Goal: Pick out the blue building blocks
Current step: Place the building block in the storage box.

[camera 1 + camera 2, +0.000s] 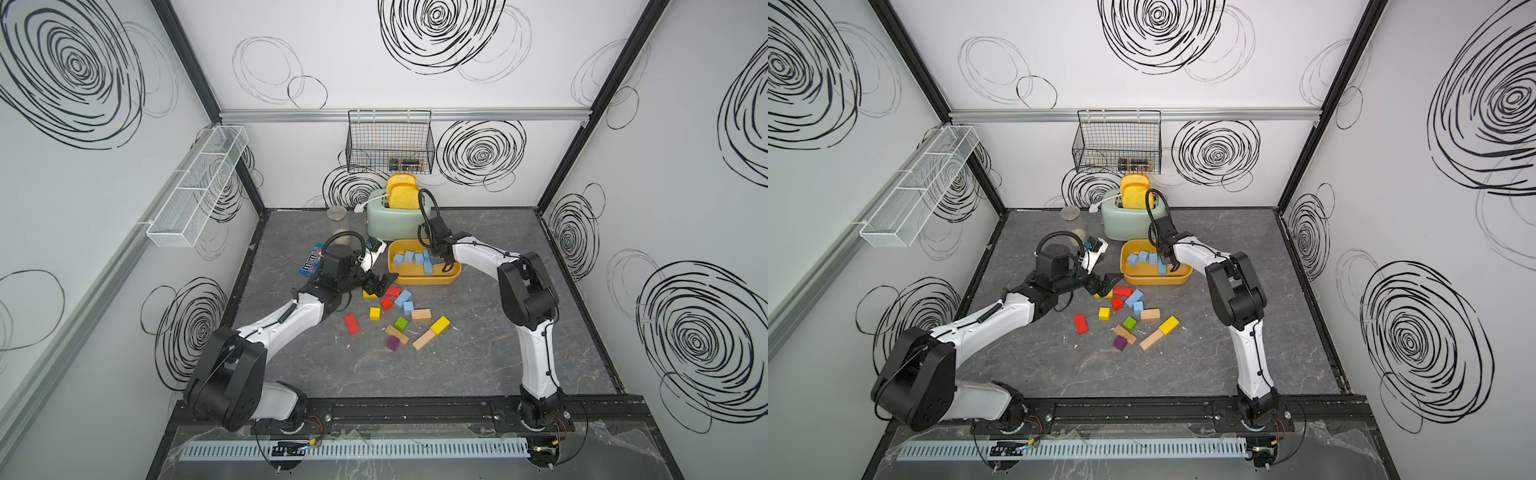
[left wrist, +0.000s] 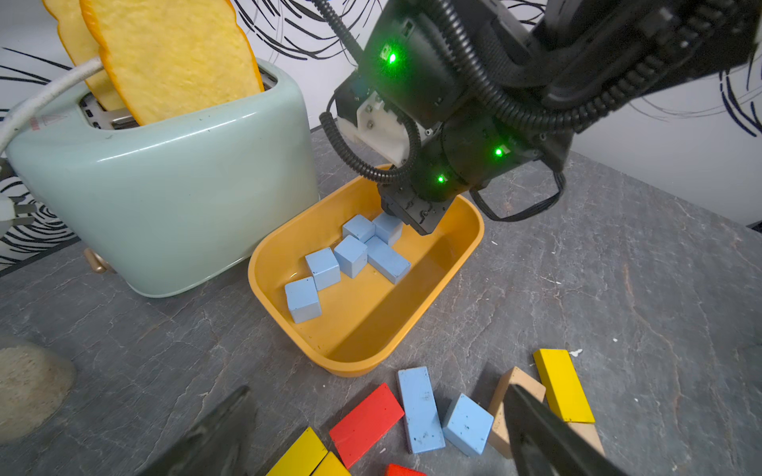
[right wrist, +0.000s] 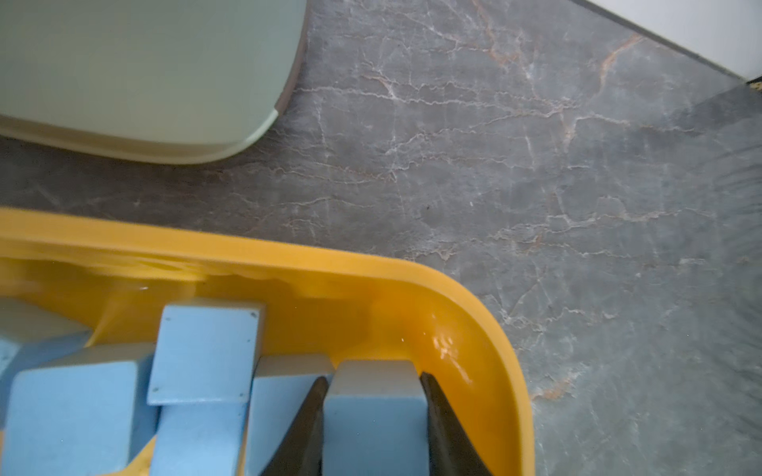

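Several blue building blocks (image 1: pixel 409 257) (image 2: pixel 350 255) lie in a yellow tray (image 1: pixel 424 280) (image 2: pixel 358 362) in front of the toaster. My right gripper (image 1: pixel 440 262) (image 3: pixel 373 379) reaches down into the tray's right end, shut on a blue block (image 3: pixel 373 424) that sits beside the others. Two more blue blocks, one oblong (image 2: pixel 419 408) (image 1: pixel 402 298) and one short (image 2: pixel 468 424) (image 1: pixel 408 307), lie on the table in the mixed pile. My left gripper (image 1: pixel 380 284) (image 2: pixel 377 391) hovers open just left of them, over red and yellow blocks, holding nothing.
A mint toaster (image 1: pixel 390 218) with toast stands behind the tray. A blue candy packet (image 1: pixel 311 264) lies at the left. Red (image 1: pixel 351 323), yellow (image 1: pixel 439 325), green (image 1: pixel 401 323), purple (image 1: pixel 392 343) and wood (image 1: pixel 422 340) blocks are scattered mid-table. A black wire basket (image 1: pixel 390 143) hangs on the back wall.
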`<state>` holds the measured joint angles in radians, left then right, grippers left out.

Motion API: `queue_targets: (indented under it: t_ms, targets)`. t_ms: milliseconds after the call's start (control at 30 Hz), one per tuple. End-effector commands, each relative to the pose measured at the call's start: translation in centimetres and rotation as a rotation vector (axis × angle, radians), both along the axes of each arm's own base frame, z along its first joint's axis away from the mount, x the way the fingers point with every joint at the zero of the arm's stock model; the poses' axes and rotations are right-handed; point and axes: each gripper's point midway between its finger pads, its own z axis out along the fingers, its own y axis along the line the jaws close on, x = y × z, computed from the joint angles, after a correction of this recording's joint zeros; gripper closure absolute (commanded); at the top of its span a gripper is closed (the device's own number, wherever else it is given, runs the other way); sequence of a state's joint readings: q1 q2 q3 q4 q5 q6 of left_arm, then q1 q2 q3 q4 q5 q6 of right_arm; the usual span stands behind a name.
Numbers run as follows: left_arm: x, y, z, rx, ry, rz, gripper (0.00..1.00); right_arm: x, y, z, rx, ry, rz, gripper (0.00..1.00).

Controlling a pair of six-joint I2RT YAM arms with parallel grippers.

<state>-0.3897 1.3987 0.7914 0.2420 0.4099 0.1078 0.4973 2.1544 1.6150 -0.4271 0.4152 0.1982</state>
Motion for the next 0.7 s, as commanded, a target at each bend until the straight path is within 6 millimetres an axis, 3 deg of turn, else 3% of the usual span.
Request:
queue_targets:
  t_ms: [0,200,467,667]
  targets:
    - [0.8,0.2,2.7,-0.032,-0.078,0.010,0.04,-1.1,0.6,-1.0,0.061,0.067,0.013,0.90]
    - [0.8,0.2,2.7,-0.034,-0.079,0.011,0.04,-0.7,-0.7,-0.2,0.005,0.031,-0.025,0.87]
    - [0.8,0.1,2.7,-0.037,-0.077,0.010,0.04,-0.3,-1.9,2.5,-0.045,-0.067,-0.063,0.87]
    - [0.8,0.1,2.8,-0.038,-0.079,0.011,0.04,-0.4,-2.2,2.5,-0.076,-0.073,-0.066,0.86]
